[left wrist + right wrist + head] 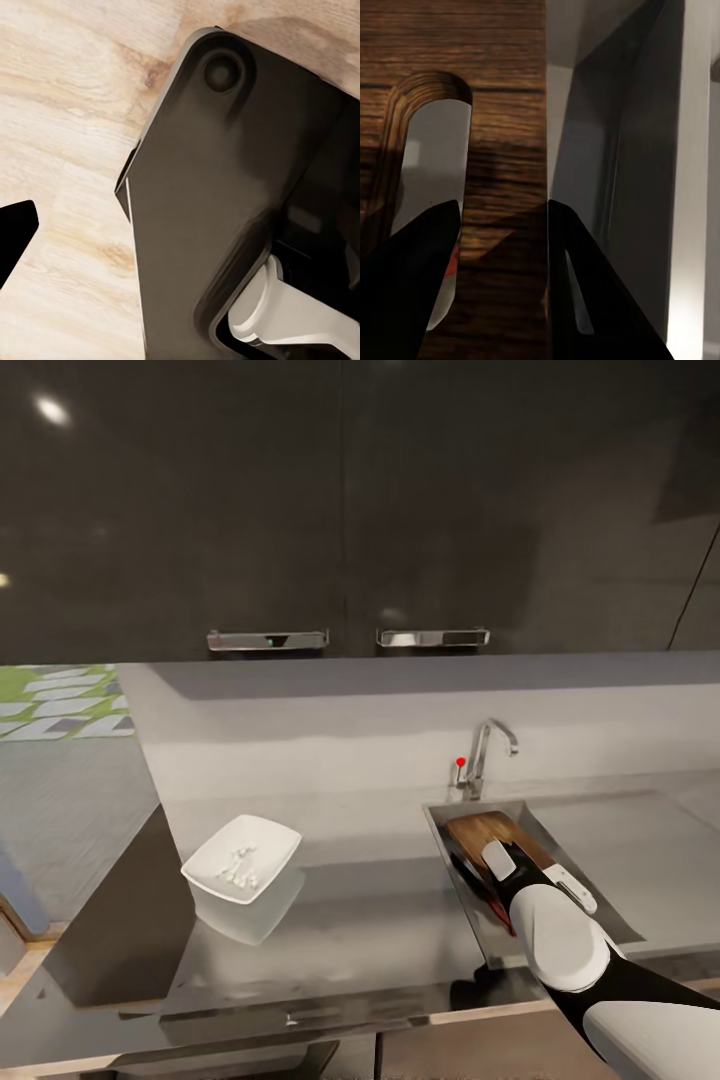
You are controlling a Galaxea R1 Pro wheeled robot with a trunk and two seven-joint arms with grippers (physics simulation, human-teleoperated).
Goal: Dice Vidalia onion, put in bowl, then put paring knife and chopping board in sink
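The dark brown chopping board [490, 828] lies slanted inside the sink [545, 822], below the faucet [487, 755]. My right gripper [490, 870] reaches down onto its near end. In the right wrist view the two dark fingers [412, 292] straddle the strip of board [506, 150] between the slot handle hole and the board's edge, shut on it. A bit of the paring knife's red handle [498, 913] shows beside the board, and its red handle [451, 264] shows through the slot. The white bowl [270, 840] sits on the countertop [380, 920] with small white onion pieces [238, 868] in it.
Dark wall cabinets with two chrome handles [268, 640] hang above the counter. The steel drainboard [640, 850] stretches right of the basin. The left wrist view looks down on pale wooden floor [67, 112], the robot's dark base [225, 187], and one black fingertip [15, 236].
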